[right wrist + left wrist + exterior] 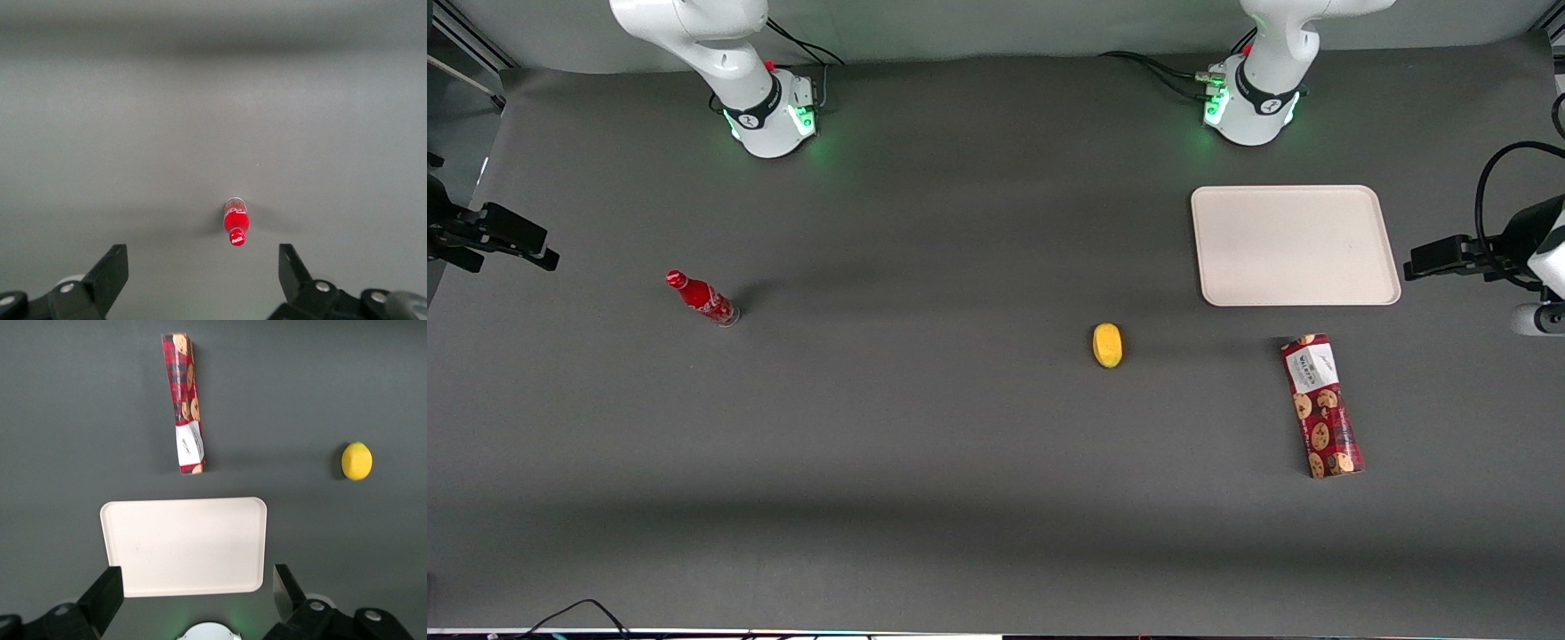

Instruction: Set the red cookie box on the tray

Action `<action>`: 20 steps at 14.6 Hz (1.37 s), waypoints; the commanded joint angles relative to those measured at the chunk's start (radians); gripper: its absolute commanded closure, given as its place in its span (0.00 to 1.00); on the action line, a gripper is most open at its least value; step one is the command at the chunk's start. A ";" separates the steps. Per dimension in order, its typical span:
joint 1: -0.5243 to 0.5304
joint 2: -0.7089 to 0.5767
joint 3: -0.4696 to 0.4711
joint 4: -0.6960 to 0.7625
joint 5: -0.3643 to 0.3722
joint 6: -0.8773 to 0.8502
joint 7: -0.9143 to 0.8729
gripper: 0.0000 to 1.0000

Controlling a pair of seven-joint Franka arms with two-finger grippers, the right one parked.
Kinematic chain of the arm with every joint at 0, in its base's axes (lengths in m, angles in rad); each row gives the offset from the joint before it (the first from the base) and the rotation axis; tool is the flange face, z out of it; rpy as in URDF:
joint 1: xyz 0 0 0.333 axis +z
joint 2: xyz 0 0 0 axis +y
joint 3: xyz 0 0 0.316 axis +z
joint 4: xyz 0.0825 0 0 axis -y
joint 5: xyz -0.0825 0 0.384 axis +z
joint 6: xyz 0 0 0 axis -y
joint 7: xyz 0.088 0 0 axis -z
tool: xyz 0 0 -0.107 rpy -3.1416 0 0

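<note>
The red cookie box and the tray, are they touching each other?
Apart. The front view shows a strip of dark table between the red cookie box and the tray. The gripper, jaws open, hangs beside the tray.

A lemon (1107,345) sits on the dark counter (925,444) just right of the front frame's centre. Well apart, at mid-left of that frame, a small red bottle (702,299) stands alone, cap up.
</note>
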 commanded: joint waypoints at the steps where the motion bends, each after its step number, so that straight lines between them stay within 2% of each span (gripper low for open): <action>1: 0.006 0.094 0.007 0.002 0.021 0.112 -0.010 0.00; 6: 0.007 0.374 0.016 -0.047 0.053 0.351 -0.002 0.00; 9: 0.006 0.437 0.016 -0.174 0.056 0.572 -0.002 0.00; 12: 0.001 0.474 0.018 -0.240 0.058 0.702 0.000 0.00; 13: 0.001 0.480 0.016 -0.253 0.058 0.747 -0.005 0.28; 14: 0.001 0.486 0.016 -0.251 0.056 0.768 -0.008 0.84; 15: 0.004 0.483 0.016 -0.247 0.055 0.781 0.000 1.00; 20: 0.006 0.477 0.016 -0.218 0.036 0.808 -0.006 1.00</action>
